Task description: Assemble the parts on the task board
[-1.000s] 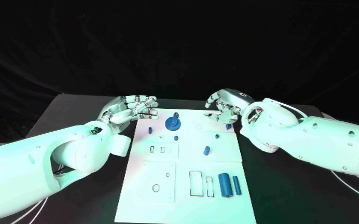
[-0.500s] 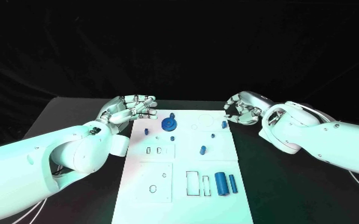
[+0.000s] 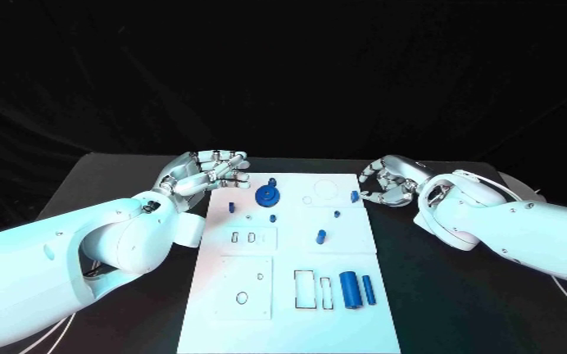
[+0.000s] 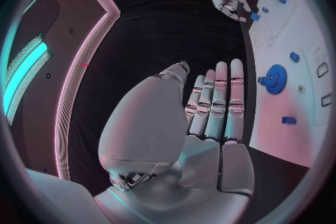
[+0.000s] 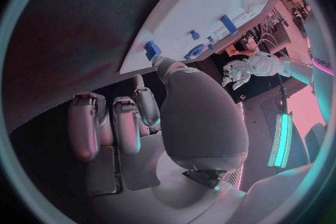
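The white task board [image 3: 296,257] lies lengthwise in the middle of the table. A blue gear [image 3: 268,197] sits at its far end, with several small blue pieces around it; one small peg [image 3: 353,196] stands by the far right edge. Two blue cylinders [image 3: 351,288] lie at the near right. My left hand [image 3: 205,171] hovers by the board's far left corner, fingers straight and apart, holding nothing. My right hand [image 3: 387,180] hangs just off the far right edge, fingers loosely bent and empty, a short way from the peg. From the left wrist, the left hand [image 4: 210,117] faces the gear [image 4: 274,77].
Black table surrounds the board on both sides. Empty rectangular slots [image 3: 307,288] and a small oval hole [image 3: 242,297] mark the board's near half. My thumb [image 5: 175,75] points toward the board's edge [image 5: 203,8] and a small blue piece [image 5: 152,49].
My right hand has pulled back from over the board's far right part to beyond its right edge. The left hand has stayed put. The head view has shifted slightly.
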Controlling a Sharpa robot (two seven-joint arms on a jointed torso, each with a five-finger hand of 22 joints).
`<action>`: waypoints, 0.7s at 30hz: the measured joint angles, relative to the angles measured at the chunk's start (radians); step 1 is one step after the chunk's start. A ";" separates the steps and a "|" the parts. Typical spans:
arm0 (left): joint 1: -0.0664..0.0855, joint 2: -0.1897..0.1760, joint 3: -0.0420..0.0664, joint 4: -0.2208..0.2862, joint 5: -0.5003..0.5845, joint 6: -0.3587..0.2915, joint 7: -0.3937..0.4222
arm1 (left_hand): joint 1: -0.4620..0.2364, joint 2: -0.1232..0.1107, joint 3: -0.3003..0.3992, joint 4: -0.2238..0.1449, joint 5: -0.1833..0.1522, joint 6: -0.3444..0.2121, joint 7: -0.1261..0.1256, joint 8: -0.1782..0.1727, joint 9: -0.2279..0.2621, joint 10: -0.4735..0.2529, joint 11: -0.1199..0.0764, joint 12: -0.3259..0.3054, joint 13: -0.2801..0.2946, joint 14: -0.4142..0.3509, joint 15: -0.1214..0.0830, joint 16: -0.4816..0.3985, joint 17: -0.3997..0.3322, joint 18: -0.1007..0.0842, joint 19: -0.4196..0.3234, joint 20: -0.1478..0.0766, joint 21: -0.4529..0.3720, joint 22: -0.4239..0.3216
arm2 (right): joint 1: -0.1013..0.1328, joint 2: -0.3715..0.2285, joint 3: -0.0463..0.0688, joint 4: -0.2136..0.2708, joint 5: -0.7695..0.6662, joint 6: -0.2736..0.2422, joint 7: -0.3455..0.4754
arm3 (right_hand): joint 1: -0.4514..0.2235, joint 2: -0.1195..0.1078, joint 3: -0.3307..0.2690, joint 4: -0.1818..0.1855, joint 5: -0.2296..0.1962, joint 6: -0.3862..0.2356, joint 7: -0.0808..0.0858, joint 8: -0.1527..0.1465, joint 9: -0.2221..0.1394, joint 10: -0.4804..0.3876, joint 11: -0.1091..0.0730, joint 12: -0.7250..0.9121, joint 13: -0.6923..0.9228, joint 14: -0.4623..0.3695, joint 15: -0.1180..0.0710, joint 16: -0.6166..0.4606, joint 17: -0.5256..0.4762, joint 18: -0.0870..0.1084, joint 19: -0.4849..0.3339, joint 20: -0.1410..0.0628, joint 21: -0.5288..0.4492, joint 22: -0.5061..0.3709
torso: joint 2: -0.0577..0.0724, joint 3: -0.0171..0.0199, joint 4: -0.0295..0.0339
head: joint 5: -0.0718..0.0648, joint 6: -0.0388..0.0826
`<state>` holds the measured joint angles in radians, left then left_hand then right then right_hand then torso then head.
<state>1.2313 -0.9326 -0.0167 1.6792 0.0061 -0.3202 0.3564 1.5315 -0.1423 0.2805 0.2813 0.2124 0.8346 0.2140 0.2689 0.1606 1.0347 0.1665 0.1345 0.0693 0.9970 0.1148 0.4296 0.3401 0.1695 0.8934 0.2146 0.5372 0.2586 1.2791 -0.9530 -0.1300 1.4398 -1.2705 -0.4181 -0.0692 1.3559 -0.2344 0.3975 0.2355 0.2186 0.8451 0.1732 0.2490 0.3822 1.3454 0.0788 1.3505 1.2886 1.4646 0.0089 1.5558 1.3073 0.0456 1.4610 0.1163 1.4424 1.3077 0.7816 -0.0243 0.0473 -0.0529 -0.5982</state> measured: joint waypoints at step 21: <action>0.000 -0.003 0.000 -0.007 0.000 0.003 0.000 | 0.000 0.000 0.003 -0.003 0.000 0.000 0.000 0.000 0.000 0.000 0.000 0.000 0.000 0.000 0.000 0.000 0.001 0.000 0.000 0.000 0.000 0.001 | -0.019 0.011 0.000 -0.003 0.001 0.021 0.016 | 0.009 0.009 0.005 -0.005 0.000 0.000 0.000 0.000 0.000 0.003 0.003 0.000 0.003 0.000 0.000 0.000 0.001 0.000 0.000 0.000 0.000 0.000 | -0.001 -0.0017 0.0011 | 0.008 -0.019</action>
<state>1.2313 -0.9356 -0.0167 1.6726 0.0061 -0.3176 0.3562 1.5315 -0.1423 0.2831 0.2786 0.2124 0.8346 0.2141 0.2689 0.1607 1.0348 0.1664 0.1345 0.0693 0.9970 0.1148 0.4296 0.3408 0.1695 0.8934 0.2146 0.5371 0.2592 1.2597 -0.9421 -0.1299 1.4370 -1.2695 -0.3972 -0.0527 1.3651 -0.2252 0.4029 0.2301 0.2186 0.8451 0.1732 0.2491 0.3822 1.3489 0.0823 1.3505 1.2915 1.4647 0.0088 1.5558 1.3080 0.0457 1.4609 0.1164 1.4424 1.3075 0.7801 -0.0260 0.0483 -0.0449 -0.6176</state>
